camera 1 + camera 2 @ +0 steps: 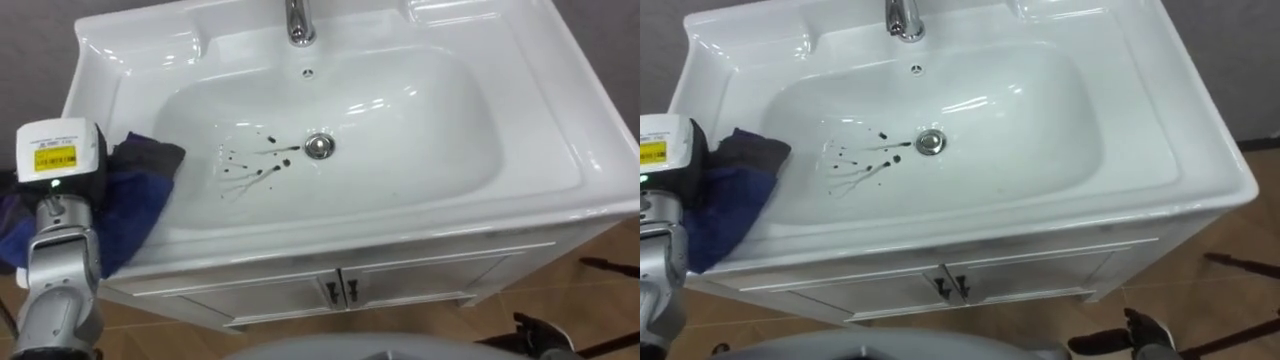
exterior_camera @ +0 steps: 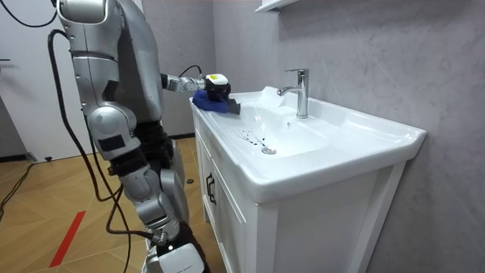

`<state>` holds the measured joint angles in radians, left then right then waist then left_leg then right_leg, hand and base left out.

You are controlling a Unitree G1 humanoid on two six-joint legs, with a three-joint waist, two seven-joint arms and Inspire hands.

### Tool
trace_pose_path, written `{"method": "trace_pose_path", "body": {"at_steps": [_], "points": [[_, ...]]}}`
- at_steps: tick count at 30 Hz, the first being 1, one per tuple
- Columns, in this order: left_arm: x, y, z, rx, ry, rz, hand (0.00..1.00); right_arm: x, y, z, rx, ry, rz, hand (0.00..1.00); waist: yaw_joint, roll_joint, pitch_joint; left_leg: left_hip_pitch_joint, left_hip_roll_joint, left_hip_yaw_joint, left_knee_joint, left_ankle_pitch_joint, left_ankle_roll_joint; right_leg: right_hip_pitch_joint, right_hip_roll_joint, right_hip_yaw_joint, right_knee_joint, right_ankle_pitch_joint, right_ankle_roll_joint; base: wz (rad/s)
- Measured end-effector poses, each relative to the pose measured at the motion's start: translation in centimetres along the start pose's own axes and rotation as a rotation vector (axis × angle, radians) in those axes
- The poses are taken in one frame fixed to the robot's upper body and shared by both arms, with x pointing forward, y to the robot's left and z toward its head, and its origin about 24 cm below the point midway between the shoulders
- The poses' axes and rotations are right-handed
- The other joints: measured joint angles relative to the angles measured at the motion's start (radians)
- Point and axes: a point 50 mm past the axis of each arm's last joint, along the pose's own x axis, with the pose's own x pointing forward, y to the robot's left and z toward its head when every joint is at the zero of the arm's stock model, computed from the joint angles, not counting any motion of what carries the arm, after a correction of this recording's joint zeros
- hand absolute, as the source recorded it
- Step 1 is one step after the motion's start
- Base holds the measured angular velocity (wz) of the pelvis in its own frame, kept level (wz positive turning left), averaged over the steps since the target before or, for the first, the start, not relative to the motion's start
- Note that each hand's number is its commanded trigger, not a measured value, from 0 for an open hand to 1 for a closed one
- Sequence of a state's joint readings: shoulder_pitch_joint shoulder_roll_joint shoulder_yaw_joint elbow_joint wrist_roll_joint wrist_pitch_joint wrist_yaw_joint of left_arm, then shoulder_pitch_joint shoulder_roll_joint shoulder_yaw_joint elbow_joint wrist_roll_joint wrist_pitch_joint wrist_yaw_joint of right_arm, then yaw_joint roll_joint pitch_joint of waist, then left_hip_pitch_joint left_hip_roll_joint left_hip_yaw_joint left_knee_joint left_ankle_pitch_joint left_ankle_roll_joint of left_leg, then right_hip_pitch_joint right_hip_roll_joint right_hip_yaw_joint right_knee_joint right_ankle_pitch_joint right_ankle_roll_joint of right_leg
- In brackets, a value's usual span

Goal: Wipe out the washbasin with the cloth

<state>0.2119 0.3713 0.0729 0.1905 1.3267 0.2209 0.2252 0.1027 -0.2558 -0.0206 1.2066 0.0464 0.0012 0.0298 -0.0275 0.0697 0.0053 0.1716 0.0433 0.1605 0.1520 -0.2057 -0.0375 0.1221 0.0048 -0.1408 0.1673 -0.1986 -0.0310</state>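
Left hand (image 1: 62, 152) on blue cloth (image 1: 140, 200) at the basin's (image 1: 430, 120) left rim, fingers hidden, grasp cannot be told; judged best to drag the cloth right into the bowl, pressing flat across the dark spots (image 1: 255, 165) just left of the drain (image 1: 318, 146).

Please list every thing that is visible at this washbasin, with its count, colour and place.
white ceramic basin: one, white, on top of the cabinet
white two-door cabinet: one, white, under the basin
chrome tap: one, silvery, middle of the back rim
round chrome drain: one, silvery, basin bottom
dark stains: several spots and streaks, black, just left of the drain
blue cloth: one, blue with a dark grey part, on the basin's left rim
wooden floor: brown, around the cabinet
left hand: one, at the cloth on the left rim
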Motion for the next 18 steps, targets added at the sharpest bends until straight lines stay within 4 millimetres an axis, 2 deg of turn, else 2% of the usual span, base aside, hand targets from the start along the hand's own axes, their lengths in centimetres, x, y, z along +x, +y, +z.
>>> {"method": "trace_pose_path", "body": {"at_steps": [5,18], "points": [[-0.5,-0.7,0.2,0.014,-0.006,0.039,1.0,-0.1,0.0,-0.8,-0.006,0.02,0.013,0.0,-0.003,0.001,0.0003,0.013,-0.001,0.001,-0.003,0.0,0.0,0.008,0.0,0.004,0.0,0.0,0.0,-0.02],[-1.5,-2.4,0.1,0.029,0.007,0.102,1.0,-0.4,0.0,-2.1,-0.095,0.071,0.014,0.0,-0.05,-0.001,0.0,0.019,-0.001,0.006,-0.005,0.0,0.0,0.007,-0.001,0.006,0.003,0.001,0.002,0.0]]}}
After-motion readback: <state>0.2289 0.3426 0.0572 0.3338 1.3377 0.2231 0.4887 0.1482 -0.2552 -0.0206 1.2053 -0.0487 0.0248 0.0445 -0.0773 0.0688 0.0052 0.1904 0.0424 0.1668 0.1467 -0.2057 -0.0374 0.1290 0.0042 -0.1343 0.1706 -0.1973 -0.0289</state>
